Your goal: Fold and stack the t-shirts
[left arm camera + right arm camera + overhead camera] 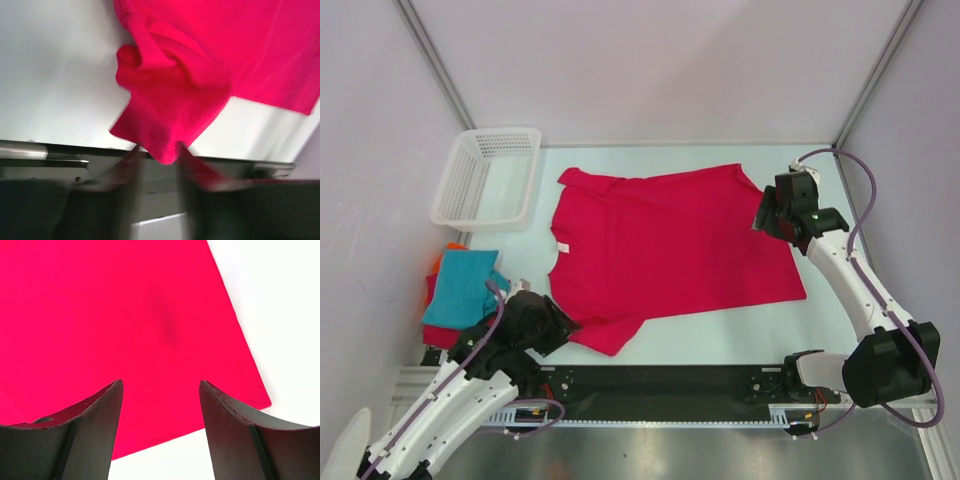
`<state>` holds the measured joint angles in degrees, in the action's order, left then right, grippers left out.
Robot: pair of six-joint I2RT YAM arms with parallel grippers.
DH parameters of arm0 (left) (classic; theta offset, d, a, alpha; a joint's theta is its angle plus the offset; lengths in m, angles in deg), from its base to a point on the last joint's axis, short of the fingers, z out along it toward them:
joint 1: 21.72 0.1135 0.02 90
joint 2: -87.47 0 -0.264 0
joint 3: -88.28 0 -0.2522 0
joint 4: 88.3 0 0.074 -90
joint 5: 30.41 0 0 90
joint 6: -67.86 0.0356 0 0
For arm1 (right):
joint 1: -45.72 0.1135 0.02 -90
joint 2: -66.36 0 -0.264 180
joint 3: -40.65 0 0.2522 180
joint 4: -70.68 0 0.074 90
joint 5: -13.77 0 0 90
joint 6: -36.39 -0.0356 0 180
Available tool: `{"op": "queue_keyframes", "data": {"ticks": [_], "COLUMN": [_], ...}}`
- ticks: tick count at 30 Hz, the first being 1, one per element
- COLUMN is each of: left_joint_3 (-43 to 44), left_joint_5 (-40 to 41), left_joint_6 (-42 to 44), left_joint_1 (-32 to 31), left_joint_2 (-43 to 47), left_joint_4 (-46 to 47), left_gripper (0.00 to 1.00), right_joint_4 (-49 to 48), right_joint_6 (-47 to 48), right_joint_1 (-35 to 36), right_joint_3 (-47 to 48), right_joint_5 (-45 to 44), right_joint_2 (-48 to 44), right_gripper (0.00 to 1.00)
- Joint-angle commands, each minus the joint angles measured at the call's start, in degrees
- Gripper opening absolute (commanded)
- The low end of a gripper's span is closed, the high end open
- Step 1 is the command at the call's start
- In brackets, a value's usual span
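The big red shirt (670, 245) lies spread on the table (740, 335). The right tool (161, 387) hangs wide open over its corner. The left tool (160, 165), at the bunched sleeve (170, 100), is half open.

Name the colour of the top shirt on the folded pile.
Top shirt: teal, clearest in the top external view.
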<state>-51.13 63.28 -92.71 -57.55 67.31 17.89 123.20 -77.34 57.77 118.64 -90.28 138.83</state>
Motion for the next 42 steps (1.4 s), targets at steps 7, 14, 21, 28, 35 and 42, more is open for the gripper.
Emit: {"op": "queue_keyframes", "data": {"ticks": [7, 14, 21, 28, 35, 42], "left_joint_3": [7.5, 8.1, 10.9, 19.6, 25.8, 25.7], "left_joint_5": [1.3, 2.0, 3.9, -0.3, -4.6, -7.4], "left_joint_6": [0.9, 3.1, 7.1, 17.1, 23.5, 29.2], "left_joint_1": [-0.2, -0.2, -0.2, 0.0, 2.5, 6.3], "left_joint_2": [-0.3, -4.7, -12.3, -31.1, -35.0, -33.0], "left_joint_4": [-2.5, 2.1, 8.6, 18.6, 18.6, 13.6], "left_gripper": [0.89, 0.92, 0.94, 1.00, 1.00, 0.99], "right_joint_4": [0.8, 1.9, -0.6, -5.5, 3.3, 1.3], "right_joint_6": [-0.3, -0.7, -0.9, -0.4, 3.4, 3.5], "right_joint_1": [0.7, 1.1, 1.2, -1.9, -0.3, -0.4], "right_joint_3": [2.6, 2.7, 1.4, 15.9, 47.4, 60.0], "right_joint_5": [-0.5, -0.4, 1.1, 10.8, -2.0, -2.0], "right_joint_2": [2.5, 3.6, 6.6, 22.2, 48.2, 63.2], "right_gripper": [0.69, 0.70, 0.71, 0.71, 0.71, 0.70]}}
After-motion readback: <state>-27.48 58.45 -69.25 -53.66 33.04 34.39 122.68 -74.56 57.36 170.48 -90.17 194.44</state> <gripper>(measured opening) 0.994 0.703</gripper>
